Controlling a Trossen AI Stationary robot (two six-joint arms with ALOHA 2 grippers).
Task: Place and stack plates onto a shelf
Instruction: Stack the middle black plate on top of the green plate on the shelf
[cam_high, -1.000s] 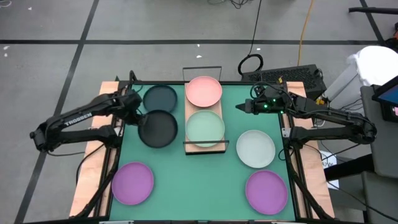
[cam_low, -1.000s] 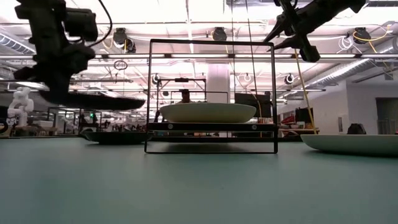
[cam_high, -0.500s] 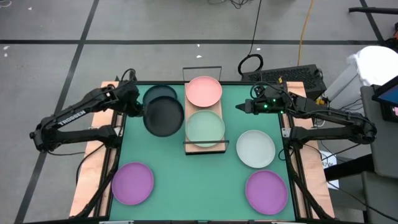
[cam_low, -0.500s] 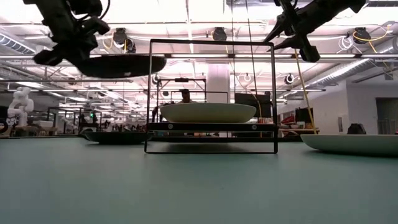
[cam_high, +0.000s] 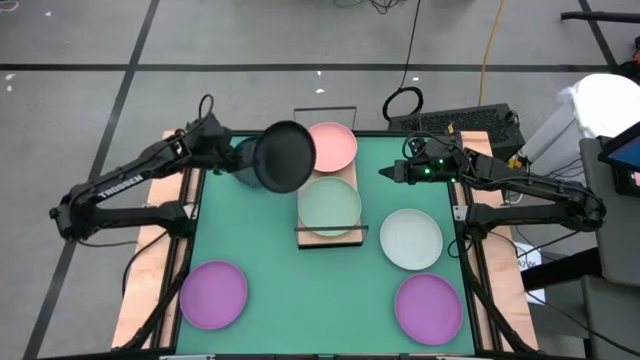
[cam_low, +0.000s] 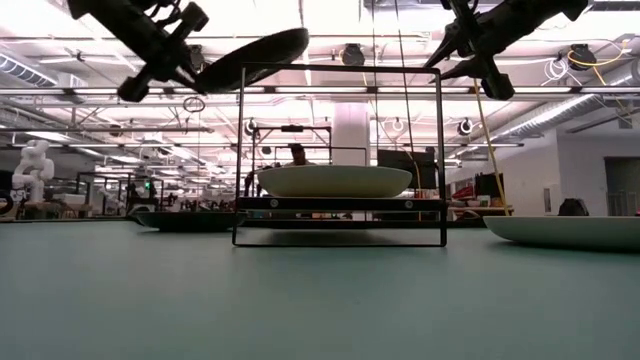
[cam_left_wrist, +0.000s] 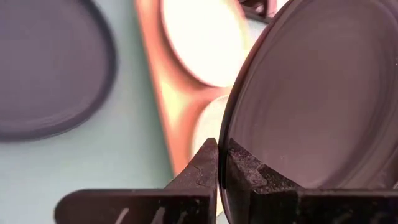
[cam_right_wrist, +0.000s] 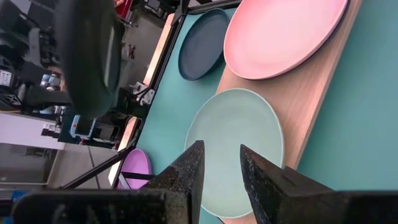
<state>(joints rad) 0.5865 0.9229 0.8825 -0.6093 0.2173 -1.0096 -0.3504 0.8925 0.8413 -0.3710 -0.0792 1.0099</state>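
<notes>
Left gripper (cam_high: 243, 157): closed on the rim of a dark grey plate (cam_high: 286, 156); raised above the tabletop near its far left part, just left of the shelf.
Held plate: lifted clear of the surface, tilted, one edge higher than the other in the low view (cam_low: 255, 58); rim pinched between the two fingers (cam_left_wrist: 208, 165) in the left wrist view; overlapping the shelf's left edge and the pink plate's rim as seen from above.
Second dark grey plate (cam_high: 240, 155): flat on the tabletop near the far left corner, largely hidden under the held plate and gripper from above.
Shelf (cam_high: 349, 178): light wood board with black wire frame ends, running from the middle of the far edge toward the centre.
Pink plate (cam_high: 334, 146): on the shelf's far end.
Pale mint plate on shelf (cam_high: 330, 206): on the near end, just beside the pink plate.
Pale mint plate on tabletop (cam_high: 411, 239): right of the shelf, toward the right edge.
Purple plate, left (cam_high: 213, 294): near left corner.
Purple plate, right (cam_high: 429, 308): near right corner.
Right gripper (cam_high: 384, 171): held in the air near the far right part of the tabletop, fingers (cam_right_wrist: 186, 171) parted, nothing between them.
</notes>
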